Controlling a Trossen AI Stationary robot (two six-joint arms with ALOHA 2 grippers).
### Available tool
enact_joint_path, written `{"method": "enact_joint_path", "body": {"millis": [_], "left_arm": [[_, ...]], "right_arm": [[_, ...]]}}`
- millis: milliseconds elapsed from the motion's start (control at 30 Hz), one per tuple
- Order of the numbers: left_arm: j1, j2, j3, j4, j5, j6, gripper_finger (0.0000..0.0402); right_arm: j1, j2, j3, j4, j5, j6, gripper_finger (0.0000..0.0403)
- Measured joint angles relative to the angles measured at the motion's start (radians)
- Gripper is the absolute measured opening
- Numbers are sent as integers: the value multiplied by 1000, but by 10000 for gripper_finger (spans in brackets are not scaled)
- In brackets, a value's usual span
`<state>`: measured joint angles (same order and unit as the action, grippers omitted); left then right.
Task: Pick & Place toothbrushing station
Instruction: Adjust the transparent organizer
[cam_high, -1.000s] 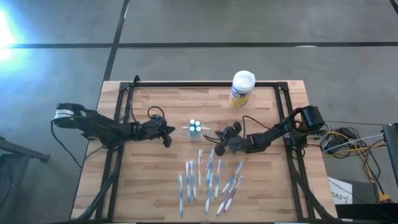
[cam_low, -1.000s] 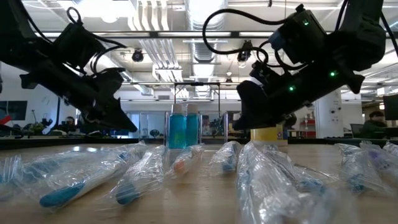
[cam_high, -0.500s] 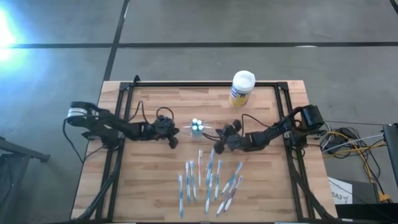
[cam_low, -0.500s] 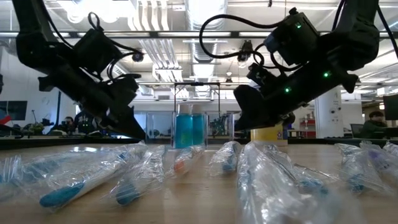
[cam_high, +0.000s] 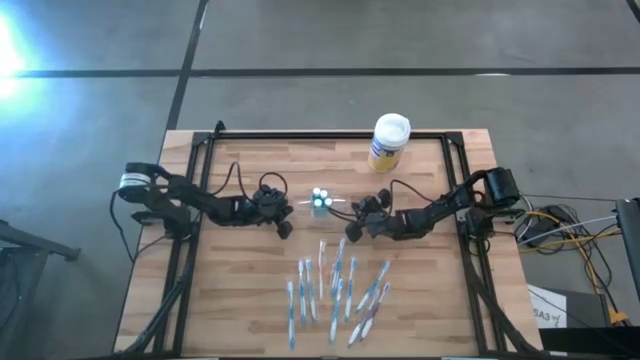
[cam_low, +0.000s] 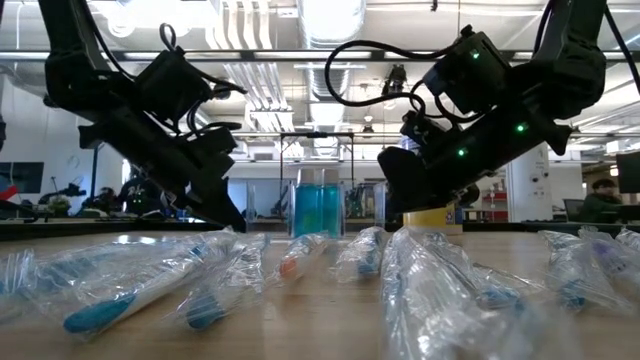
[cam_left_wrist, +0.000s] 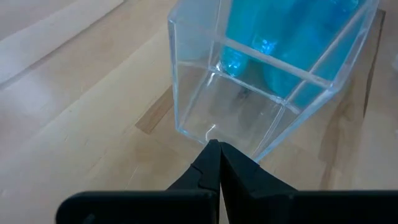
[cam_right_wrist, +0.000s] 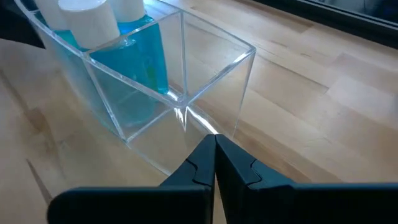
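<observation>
Your wood table (cam_high: 250, 290) holds the station (cam_high: 320, 201) between two closed, empty grippers, left (cam_high: 285, 229) and right (cam_high: 351, 231); lab room behind.

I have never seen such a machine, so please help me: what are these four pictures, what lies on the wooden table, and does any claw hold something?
This is a robot with two dark arms at a wooden table. One picture looks down from above, one looks level across the table top, and two come from cameras on the arms' wrists. In the middle stands a small clear plastic holder with blue bottles inside. The left claw and the right claw are both shut, each pointing at a corner of it, holding nothing. Plastic-wrapped toothbrushes lie nearer the front, and a yellow canister with a white lid stands at the back.
</observation>
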<state>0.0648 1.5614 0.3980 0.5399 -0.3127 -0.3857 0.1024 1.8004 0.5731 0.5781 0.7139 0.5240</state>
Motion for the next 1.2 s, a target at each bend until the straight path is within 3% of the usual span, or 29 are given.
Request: {"method": "enact_joint_path", "body": {"millis": [433,1200], "left_arm": [[21,0,9,-7,-34,21,5],[18,1,12,-11,15,23,5]], "right_arm": [[2,0,0,2,-19,18,8],[1,1,-2,0,-7,1,8]]}}
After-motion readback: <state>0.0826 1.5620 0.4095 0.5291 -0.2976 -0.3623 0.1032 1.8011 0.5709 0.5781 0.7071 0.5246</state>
